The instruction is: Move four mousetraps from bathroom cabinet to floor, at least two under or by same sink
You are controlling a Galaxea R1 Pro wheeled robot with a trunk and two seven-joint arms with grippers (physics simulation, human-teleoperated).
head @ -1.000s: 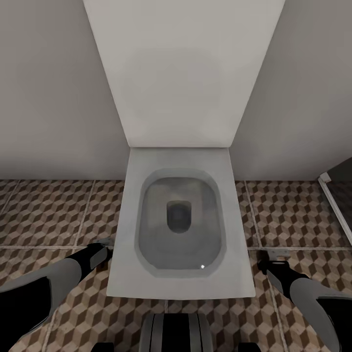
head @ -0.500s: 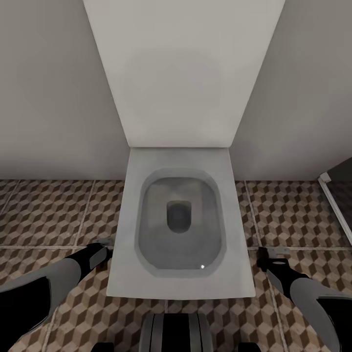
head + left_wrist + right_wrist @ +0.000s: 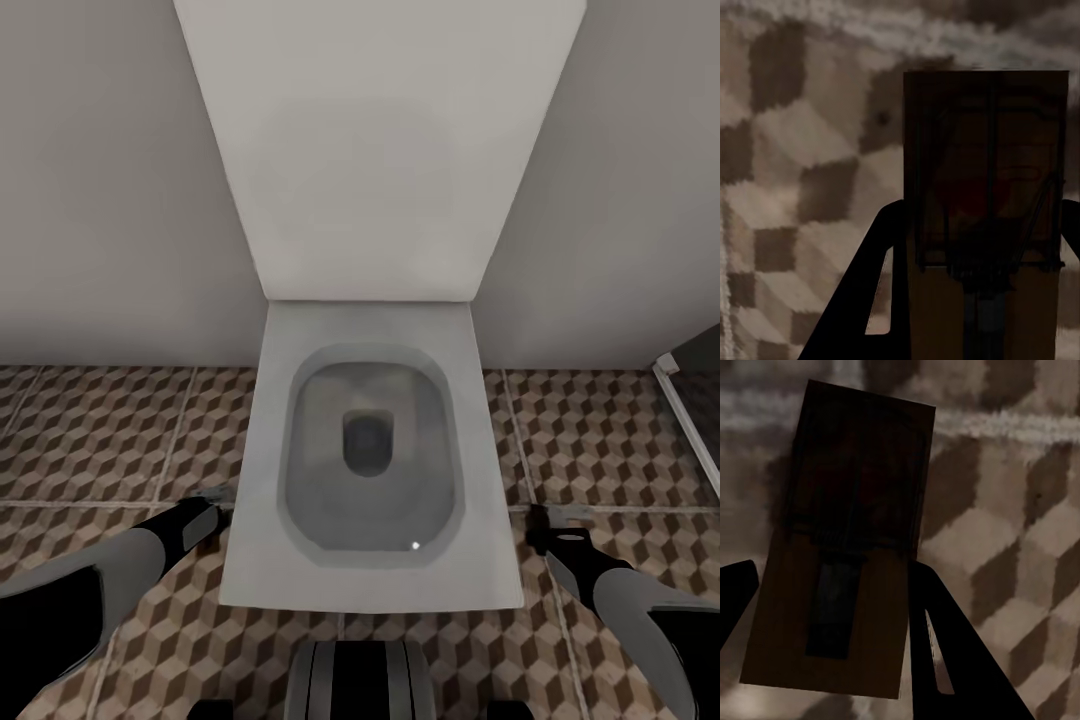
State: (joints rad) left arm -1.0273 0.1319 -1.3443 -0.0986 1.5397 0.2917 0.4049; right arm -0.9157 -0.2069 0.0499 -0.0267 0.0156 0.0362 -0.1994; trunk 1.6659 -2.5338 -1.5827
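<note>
Holding one mousetrap (image 3: 986, 187) lengthwise in your left gripper (image 3: 975, 247), jaws clamped on it. Your right gripper (image 3: 832, 607) clamps another mousetrap (image 3: 847, 532) likewise, bathroom floor (image 3: 100, 430) just beneath both.

A toilet (image 3: 370, 460) is standing in the middle of the head view, backing against the wall (image 3: 110, 200), with its raised lid (image 3: 375, 150) leaning behind the bowl. The tiled floor (image 3: 100, 430) is spreading to both sides of it. The left gripper (image 3: 212, 507) is hanging just left of the toilet's front, the right gripper (image 3: 545, 528) just right of it. Between the left fingers a mousetrap (image 3: 986, 187) is sitting above the floor tiles (image 3: 795, 187); between the right fingers another mousetrap (image 3: 844, 547) is sitting likewise.
</note>
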